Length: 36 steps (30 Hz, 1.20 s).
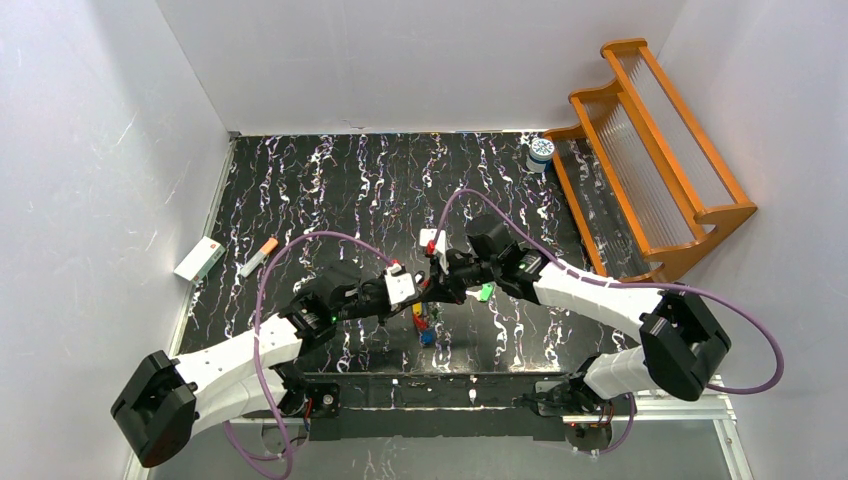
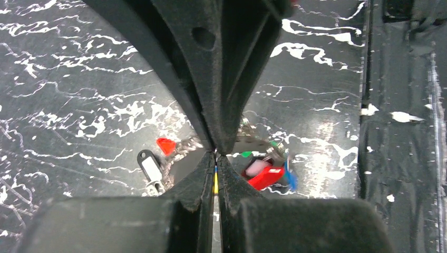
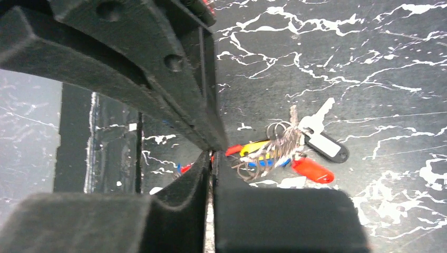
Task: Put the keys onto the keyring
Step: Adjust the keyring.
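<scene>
**Above the marbled bench, both jaws pinched together**

Nearest the bases, the white-shelled left arm [image 1: 235, 360] and right arm [image 1: 590, 290] angled inward, trailing purple cables. The left jaws were pressed fully together, a yellow sliver showing in the slit. The right jaws met at their matte black tips. Which of them pinched the keys could not be told. Just beneath, the keys [image 3: 287, 153] hung bunched above the glossy black, white-veined bench [image 1: 330, 190], coloured plastic heads tangled with the thin wire keyring [image 3: 275, 129]. Farther back stood a round jar [image 1: 541, 152] beside a slatted orange rack [image 1: 650, 170].
</scene>
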Motion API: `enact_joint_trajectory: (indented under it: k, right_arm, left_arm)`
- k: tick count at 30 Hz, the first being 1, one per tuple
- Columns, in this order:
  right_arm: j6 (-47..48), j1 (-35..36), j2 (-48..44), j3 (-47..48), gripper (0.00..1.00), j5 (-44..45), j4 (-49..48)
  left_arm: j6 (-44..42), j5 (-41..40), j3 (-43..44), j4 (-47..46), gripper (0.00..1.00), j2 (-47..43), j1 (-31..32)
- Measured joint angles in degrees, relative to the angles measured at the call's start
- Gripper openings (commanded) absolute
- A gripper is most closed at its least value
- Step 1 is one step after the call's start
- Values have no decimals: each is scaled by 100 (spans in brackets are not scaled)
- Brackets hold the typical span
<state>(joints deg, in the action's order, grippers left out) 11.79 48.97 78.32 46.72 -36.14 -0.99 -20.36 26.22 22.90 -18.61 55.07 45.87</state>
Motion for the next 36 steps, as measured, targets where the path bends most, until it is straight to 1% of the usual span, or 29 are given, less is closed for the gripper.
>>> enact_joint_trajectory:
  k: [6, 7, 9, 10, 12, 16, 21, 26, 29, 36]
  right_arm:
    - [136, 66, -13, 37, 1, 127, 92]
    - [166, 66, -13, 37, 1, 127, 92]
    - [208, 68, -22, 37, 1, 129, 90]
    - [219, 68, -31, 35, 1, 153, 83]
    - [225, 70, -90, -37, 1, 192, 31]
    - [190, 66, -417, -487, 1, 225, -271]
    - [-7, 42, -822, -1204, 1, 57, -1012]
    - [-413, 11, -876, -1674, 1, -232, -1921]
    - [-645, 11, -876, -1843, 1, -426, -2433]
    - [-927, -11, -852, -1858, 1, -743, -3032]
  left_arm:
    - [31, -81, 9, 17, 0, 0, -2]
    - [44, -87, 9, 17, 4, 0, -2]
    - [66, -109, 9, 20, 17, -11, 0]
    - [83, -129, 9, 24, 22, -22, 2]
    - [151, -175, 4, 22, 26, -90, 2]
    - [350, -332, -173, -146, 34, -431, 7]
    - [721, -516, -776, -597, 36, -918, 7]
    - [1095, -468, -1274, -1154, 36, -1091, 7]
    - [1217, -319, -1408, -1445, 36, -1093, 7]
    - [1388, 205, -1432, -2009, 35, -1014, 11]
